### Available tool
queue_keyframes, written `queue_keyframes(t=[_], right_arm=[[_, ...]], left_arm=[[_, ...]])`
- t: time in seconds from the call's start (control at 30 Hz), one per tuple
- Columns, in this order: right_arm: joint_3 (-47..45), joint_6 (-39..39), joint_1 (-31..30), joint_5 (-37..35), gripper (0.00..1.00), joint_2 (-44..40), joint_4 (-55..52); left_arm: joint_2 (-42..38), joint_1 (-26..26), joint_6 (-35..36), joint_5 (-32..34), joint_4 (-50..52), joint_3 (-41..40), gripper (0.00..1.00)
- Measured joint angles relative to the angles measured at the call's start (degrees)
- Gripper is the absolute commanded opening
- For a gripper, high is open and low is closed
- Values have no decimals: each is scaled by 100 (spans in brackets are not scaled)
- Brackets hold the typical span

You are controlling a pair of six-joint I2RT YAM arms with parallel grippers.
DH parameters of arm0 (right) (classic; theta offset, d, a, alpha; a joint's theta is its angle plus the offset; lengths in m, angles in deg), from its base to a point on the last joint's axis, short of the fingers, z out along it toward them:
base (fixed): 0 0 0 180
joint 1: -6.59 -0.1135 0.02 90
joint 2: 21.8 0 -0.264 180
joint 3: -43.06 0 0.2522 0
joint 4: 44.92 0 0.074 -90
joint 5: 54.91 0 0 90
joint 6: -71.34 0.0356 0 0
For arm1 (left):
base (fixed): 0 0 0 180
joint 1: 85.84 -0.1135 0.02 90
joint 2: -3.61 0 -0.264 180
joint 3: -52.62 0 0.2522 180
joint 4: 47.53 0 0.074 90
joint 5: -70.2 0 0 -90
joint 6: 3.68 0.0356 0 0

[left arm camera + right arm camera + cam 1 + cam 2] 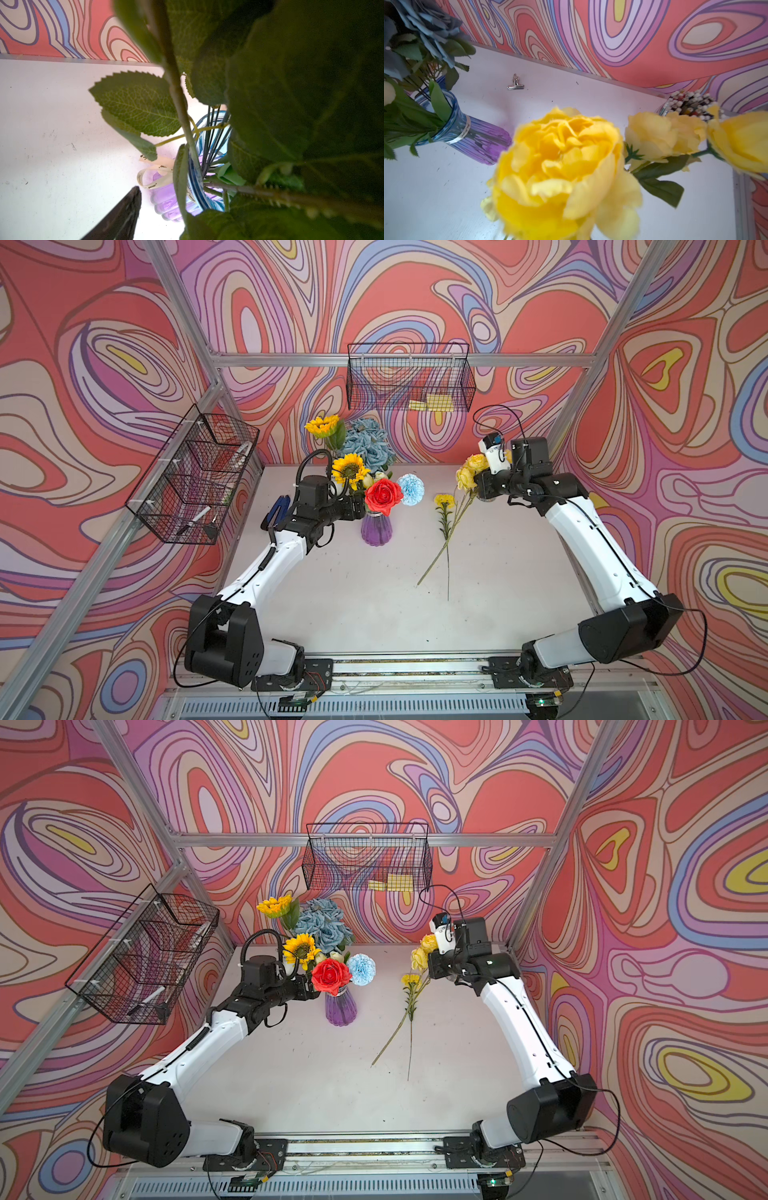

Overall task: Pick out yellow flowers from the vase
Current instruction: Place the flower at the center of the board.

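Note:
The purple vase [377, 529] [340, 1009] stands at the back middle of the table. Two yellow sunflowers [350, 467] [322, 425] rise from it. My left gripper [359, 507] reaches in at the vase's neck under the blooms. In the left wrist view one dark finger [122, 216] stands apart from the vase [166, 199], and leaves hide the other finger. My right gripper [478, 489] is shut on the spray of yellow roses [466, 477] [560, 166], with the stem's end down on the table. A yellow carnation [444, 499] lies flat beside it.
A red rose [383, 495], a blue carnation [410, 488], blue roses [368, 443] and cream buds [376, 477] share the vase. Wire baskets hang at the back [409, 377] and left [195, 472]. A binder clip [515, 84] and a cup of white-tipped sticks sit near the back edge.

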Motion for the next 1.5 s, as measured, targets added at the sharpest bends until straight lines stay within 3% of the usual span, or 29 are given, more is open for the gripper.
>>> queue_keyframes(t=[0.33,0.77,1.3,1.33,1.4,1.5], right_arm=[[-201,-398,-776,326,0,564,330],[428,-697,-772,280,0,2343,280],[33,-409,-678,-201,0,2721,699],[7,-380,-671,-210,5,2780,728],[-48,-273,-667,-203,30,2876,769],[-125,-184,-667,-197,50,2885,820]], left_arm=[[0,0,2,9,0,-2,81],[-2,0,-2,9,0,-33,82],[-177,0,-17,11,0,-216,84],[-195,2,-17,11,4,-229,84],[-219,2,-17,13,11,-236,84],[-275,0,-17,22,17,-258,83]])
